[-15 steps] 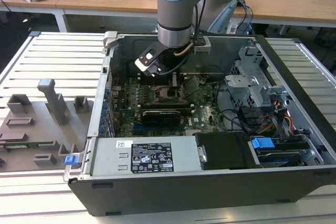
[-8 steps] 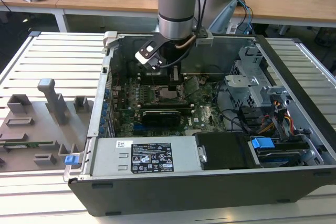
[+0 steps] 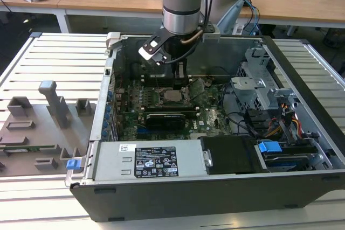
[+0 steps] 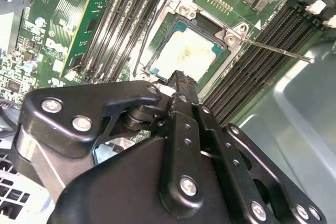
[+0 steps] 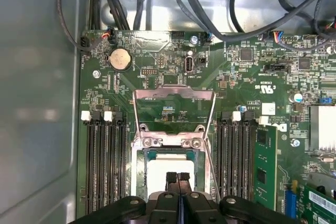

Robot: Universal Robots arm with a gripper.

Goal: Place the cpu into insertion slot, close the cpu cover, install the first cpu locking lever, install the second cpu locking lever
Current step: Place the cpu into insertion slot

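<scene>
The cpu point(image 5: 169, 167), a pale silver square, lies flat in the insertion slot point(image 5: 140, 162) on the green board. It also shows in the second wrist view point(image 4: 190, 51). The cpu cover point(image 5: 173, 93) stands raised, hinged at the slot's far edge, and the board shows through its opening. My gripper point(image 5: 177, 177) hangs just over the cpu's near edge with its fingers pressed together and nothing between them. In the exterior view the gripper point(image 3: 181, 79) reaches down into the open computer case just above the slot point(image 3: 173, 98). A thin locking lever point(image 4: 278, 51) sticks out beside the slot, unlatched.
Black memory slots point(image 5: 105, 161) flank the socket on both sides. Black cables point(image 5: 210, 19) run along the case wall behind the board. A power supply point(image 3: 151, 162) and a drive cage point(image 3: 259, 87) stand inside the case. A grey fixture tray point(image 3: 38, 127) lies at the exterior view's left.
</scene>
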